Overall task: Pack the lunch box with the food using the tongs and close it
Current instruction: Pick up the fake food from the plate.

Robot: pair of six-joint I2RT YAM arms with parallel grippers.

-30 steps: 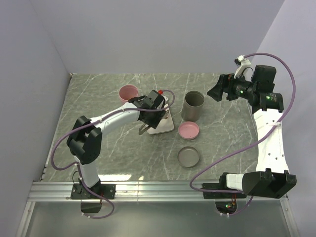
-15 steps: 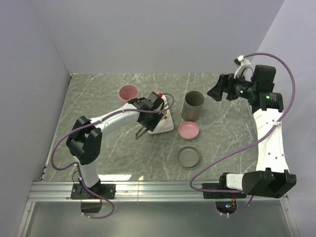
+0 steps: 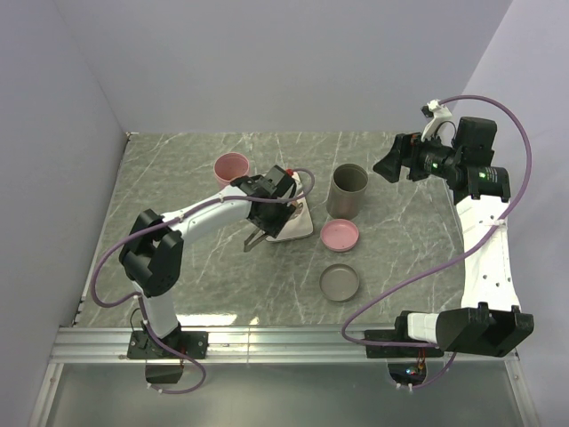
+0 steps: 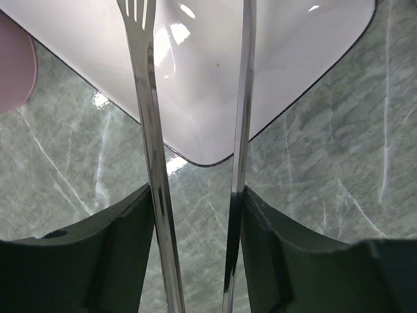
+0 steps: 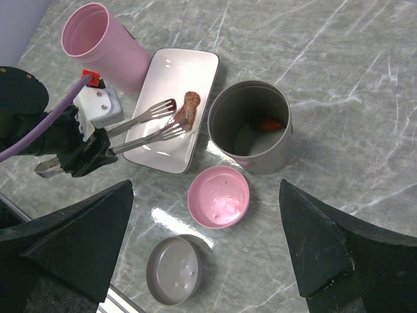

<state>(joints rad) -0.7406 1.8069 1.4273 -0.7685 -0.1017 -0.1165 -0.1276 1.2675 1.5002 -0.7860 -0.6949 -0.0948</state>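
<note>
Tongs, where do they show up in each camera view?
Top external: tongs mostly hidden, rear end showing beside the white plate.
Left wrist: tongs run up the centre.
Right wrist: tongs left of centre, tips over plate.
Shared landmark: the white plate.

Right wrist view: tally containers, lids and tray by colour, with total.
Pink: 2 (tall pink cup, round pink lid)
Grey: 2 (grey cylindrical container, round grey lid)
White: 1 (white rectangular tray)
Total: 5
</note>
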